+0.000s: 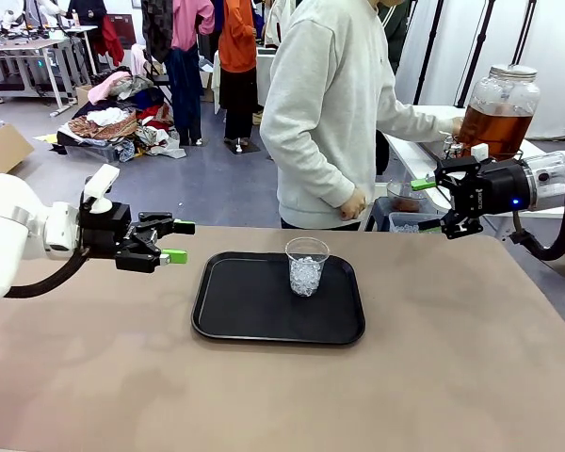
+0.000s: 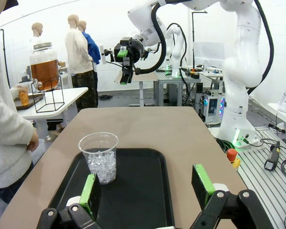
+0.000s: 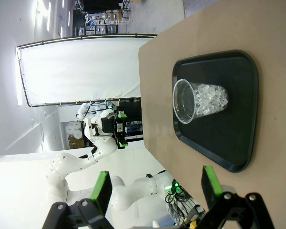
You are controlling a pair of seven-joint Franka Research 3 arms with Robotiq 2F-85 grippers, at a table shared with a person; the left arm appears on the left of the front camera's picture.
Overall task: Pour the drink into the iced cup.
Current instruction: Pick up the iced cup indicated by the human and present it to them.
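Left arm comes in low from the picture's left, wrist level. The left tool point(image 1: 179, 241) points right at the black tray point(image 1: 228, 325) and hovers over the brown bench point(image 1: 452, 377), just short of the tray's left rim. Its jaws are spread wide with nothing between them. Its own wrist view has the left tool point(image 2: 146, 188) over the tray's near edge.

Right arm comes in from the right and is held higher, by the bench's far right corner. The right tool point(image 1: 440, 202) points left, jaws spread and empty, well apart from the tray. The right tool point(image 3: 156, 188) sees the tray sideways.

Small white print on the right tool's body is too small to read.

Counts:
- Two tools.
- One tray.
- One iced cup point(image 1: 306, 266): clear plastic, upright on the tray's far middle, with ice in its lower part.
- One jar point(image 1: 497, 108): metal lid, on a wire stand on a white side table past the bench's far right.

The drink point(image 1: 494, 130), amber, is in that jar, well apart from the iced cup.

A person point(image 1: 325, 113) in a grey sweatshirt stands at the far side with one hand point(image 1: 457, 125) at the jar's tap.
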